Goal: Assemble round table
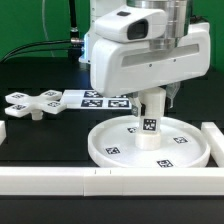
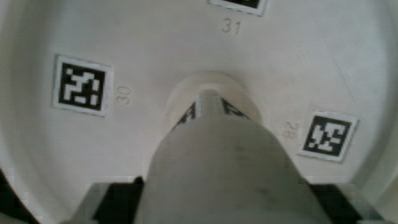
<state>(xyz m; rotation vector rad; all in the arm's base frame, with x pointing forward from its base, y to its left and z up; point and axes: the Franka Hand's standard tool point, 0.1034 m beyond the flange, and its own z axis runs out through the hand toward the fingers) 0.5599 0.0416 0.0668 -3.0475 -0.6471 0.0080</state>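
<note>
The large white rimmed round disc (image 1: 150, 147) lies flat on the black table, tags on its face. The short cylindrical post (image 1: 150, 122) stands upright on the disc's centre, a tag on its side. My gripper (image 1: 150, 97) is shut on the post's upper part from above. In the wrist view the post (image 2: 222, 150) runs down between my dark fingers (image 2: 114, 200) to the disc's hub, and the disc (image 2: 107, 130) fills the picture with tags around. The cross-shaped foot (image 1: 30, 103) lies on the table at the exterior view's left, apart from the disc.
The marker board (image 1: 90, 100) lies behind the disc. Long white border rails run along the front (image 1: 100, 181) and at the exterior view's right (image 1: 214, 143); a short white piece (image 1: 3, 131) is at the left edge. Green backdrop and cables stand behind.
</note>
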